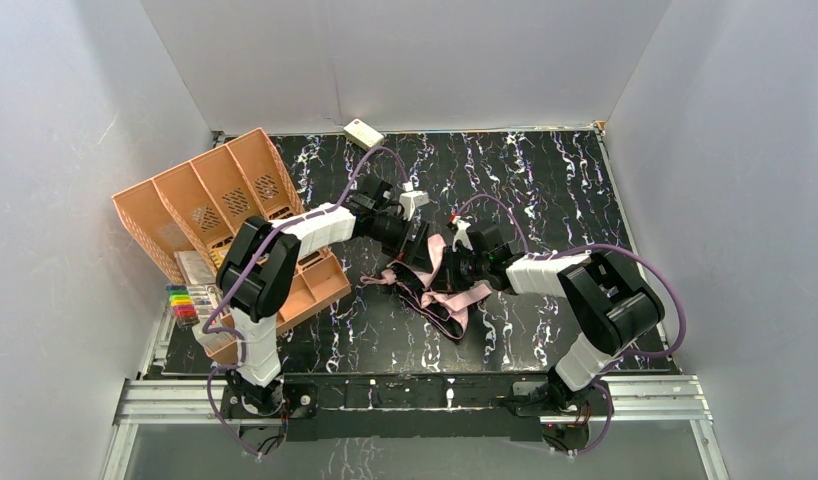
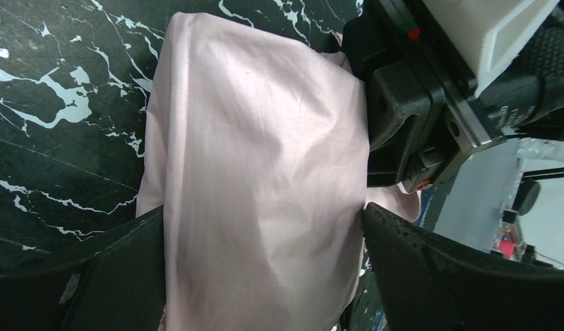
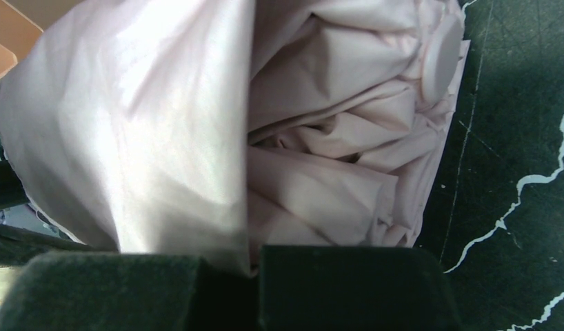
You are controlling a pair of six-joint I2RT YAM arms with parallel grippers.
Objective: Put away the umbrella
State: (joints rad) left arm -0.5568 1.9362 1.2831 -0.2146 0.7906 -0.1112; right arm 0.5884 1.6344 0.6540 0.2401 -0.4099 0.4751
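The umbrella lies collapsed mid-table as a loose heap of pink fabric with black folds and a pink strap. My left gripper is over its far left part, open at full width. In the left wrist view a broad pink panel fills the whole gap between the fingers. My right gripper comes in from the right and is shut on a fold of the pink fabric, pinched at the fingertips. The bunched pleats and a round pink cap show beyond. The handle is hidden.
An orange compartment organiser stands tilted at the left, close to the left arm. Coloured markers lie beside it. A small cream box sits at the back edge. Grey walls enclose the black marbled table.
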